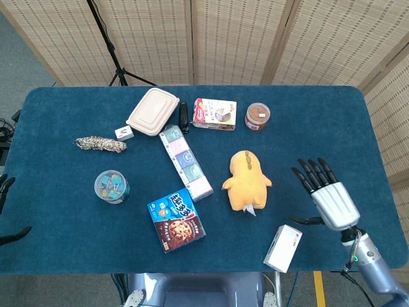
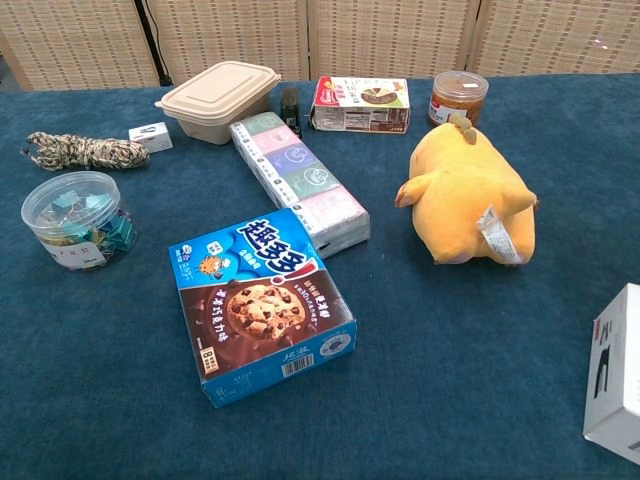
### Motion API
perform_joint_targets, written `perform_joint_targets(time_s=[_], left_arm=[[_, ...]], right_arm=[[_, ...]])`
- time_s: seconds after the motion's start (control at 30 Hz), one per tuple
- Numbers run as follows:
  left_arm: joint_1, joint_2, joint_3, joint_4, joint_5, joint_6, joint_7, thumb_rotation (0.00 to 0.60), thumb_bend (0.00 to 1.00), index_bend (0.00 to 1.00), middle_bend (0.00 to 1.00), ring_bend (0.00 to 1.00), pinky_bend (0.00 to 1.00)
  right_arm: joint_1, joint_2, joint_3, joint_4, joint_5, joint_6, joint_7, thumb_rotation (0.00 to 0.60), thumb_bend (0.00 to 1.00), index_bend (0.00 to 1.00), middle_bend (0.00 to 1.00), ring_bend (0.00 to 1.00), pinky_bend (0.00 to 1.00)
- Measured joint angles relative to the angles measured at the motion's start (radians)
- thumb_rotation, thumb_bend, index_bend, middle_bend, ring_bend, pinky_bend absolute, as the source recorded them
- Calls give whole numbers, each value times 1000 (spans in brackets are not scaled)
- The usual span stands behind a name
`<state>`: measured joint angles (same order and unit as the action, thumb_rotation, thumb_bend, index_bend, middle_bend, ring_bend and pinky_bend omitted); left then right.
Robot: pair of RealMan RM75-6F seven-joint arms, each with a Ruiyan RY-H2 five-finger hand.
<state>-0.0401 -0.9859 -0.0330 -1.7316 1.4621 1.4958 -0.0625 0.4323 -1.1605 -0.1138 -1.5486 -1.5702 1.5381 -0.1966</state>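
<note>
My right hand point(image 1: 326, 190) hovers over the table's right side, fingers spread and pointing away from me, holding nothing. It is well right of the yellow plush toy point(image 1: 248, 181) point(image 2: 468, 205) and above-right of a white box point(image 1: 283, 248) point(image 2: 618, 372) at the front edge. The chest view does not show this hand. Only dark fingertips of my left hand point(image 1: 5, 211) peek in at the far left edge, apart, off the table, with nothing between them.
On the blue table point(image 1: 332, 128): a cookie box point(image 1: 176, 219), a long pastel pack point(image 1: 185, 161), a clear tub point(image 1: 111, 186), a rope bundle point(image 1: 101, 144), a beige container point(image 1: 152, 111), a red-white box point(image 1: 215, 114), a brown jar point(image 1: 257, 116).
</note>
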Motion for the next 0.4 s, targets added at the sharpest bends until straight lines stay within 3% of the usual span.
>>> perform_joint_targets(time_s=[0.17,0.3,0.4], left_arm=[[10,-2,3,9,20,21,-15,600,0,0,0,0,0],[15,3,8,17,32,26,-42,600,0,0,0,0,0],[16,6,11,21,41,28,-52,600,0,0,0,0,0]], right_arm=[[-96,12,14,-51,28,77,-36,260,4,0,0,0,0],[-166,2,22,-64,30,145,-67,343,158,0,0,0,0],[-208,-10,24,-64,20,171,-72,366,209,0,0,0,0]])
